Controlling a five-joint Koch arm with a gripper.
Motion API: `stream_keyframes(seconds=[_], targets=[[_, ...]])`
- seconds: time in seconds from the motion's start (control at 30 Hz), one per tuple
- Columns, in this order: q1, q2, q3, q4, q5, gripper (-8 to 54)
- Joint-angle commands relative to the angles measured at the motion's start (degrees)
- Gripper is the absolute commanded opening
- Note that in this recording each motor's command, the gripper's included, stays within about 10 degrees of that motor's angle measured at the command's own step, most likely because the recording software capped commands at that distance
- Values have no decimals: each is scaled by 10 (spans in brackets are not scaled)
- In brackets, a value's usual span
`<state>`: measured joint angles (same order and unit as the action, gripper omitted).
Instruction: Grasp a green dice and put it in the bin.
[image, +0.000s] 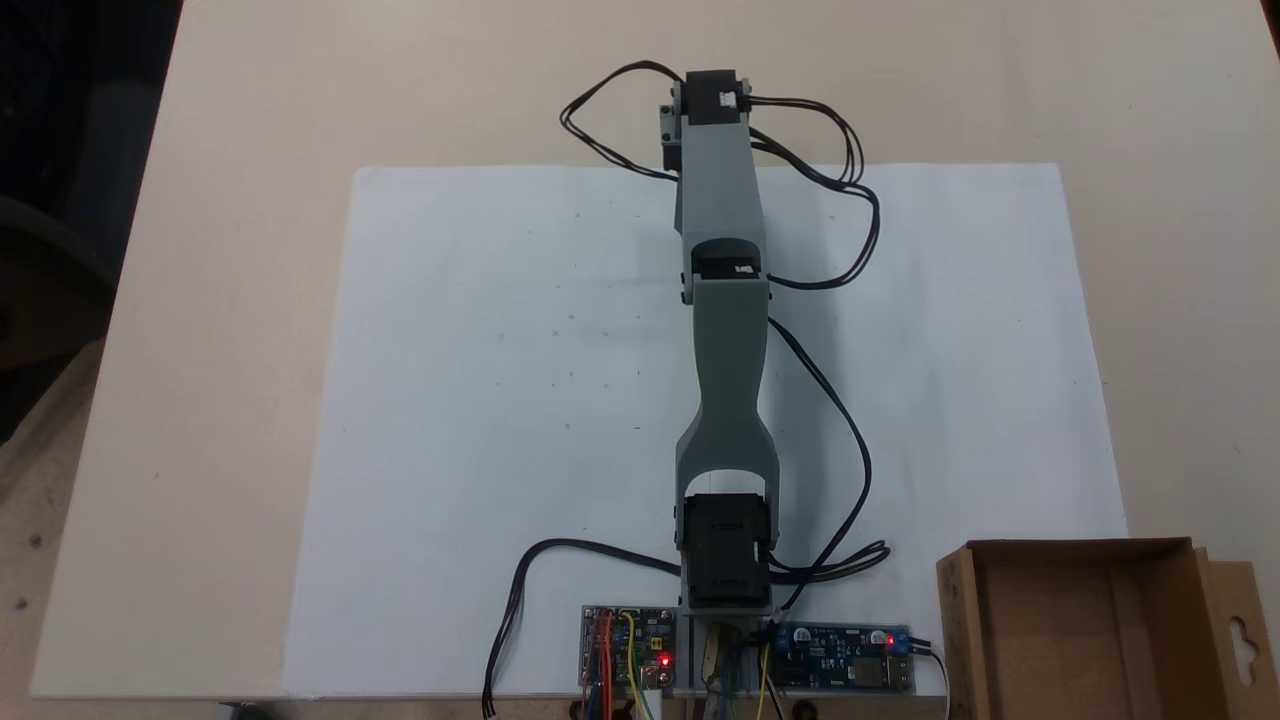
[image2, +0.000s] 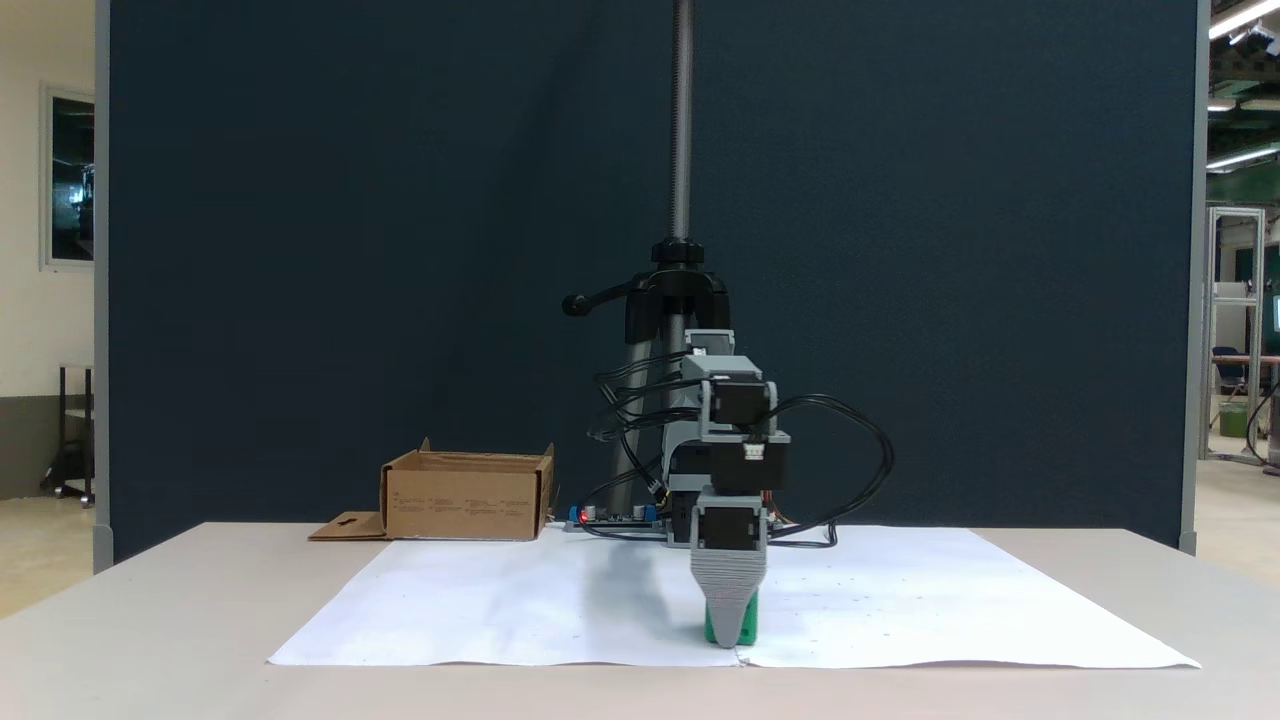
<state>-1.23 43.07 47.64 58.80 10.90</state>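
i am stretched out long and low across the white paper sheet (image: 520, 400), reaching well away from my base toward the far edge of the bench (image: 250, 100), because that is where the green dice (image2: 750, 628) sits. in a fixed view from the front, the dice is on the paper close to its near edge, and my claw (image2: 731, 632) has its ribbed grey tip planted right in front of it, so green peeks out on either side and just behind. from above, my own forearm and wrist cover the spot, so that view gives me nothing on the dice.

the claw points straight down, tip at the level of the paper, and at least one jaw looks to be touching or just beside the dice. the two jaws line up one behind the other toward the front camera, so i cannot tell how wide they are or whether i have any hold on the dice at all. my guess is that i am at the grasping step, with the dice between or against the jaws, but that is a judgement only.

the bin (image: 1090, 630) stands near my base, off the paper's corner, its flap with the cutout folded outward and its inside open to the top. it is well apart from the dice, so the carry would be a long swing back and to the side, and a weak pinch could let the rounded cube slip.
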Motion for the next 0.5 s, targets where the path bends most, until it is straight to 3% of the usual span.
stream_keyframes(seconds=[0.0,0.47], targets=[[11,35,-19,11,31,123],[182,326,88,21,31,123]])
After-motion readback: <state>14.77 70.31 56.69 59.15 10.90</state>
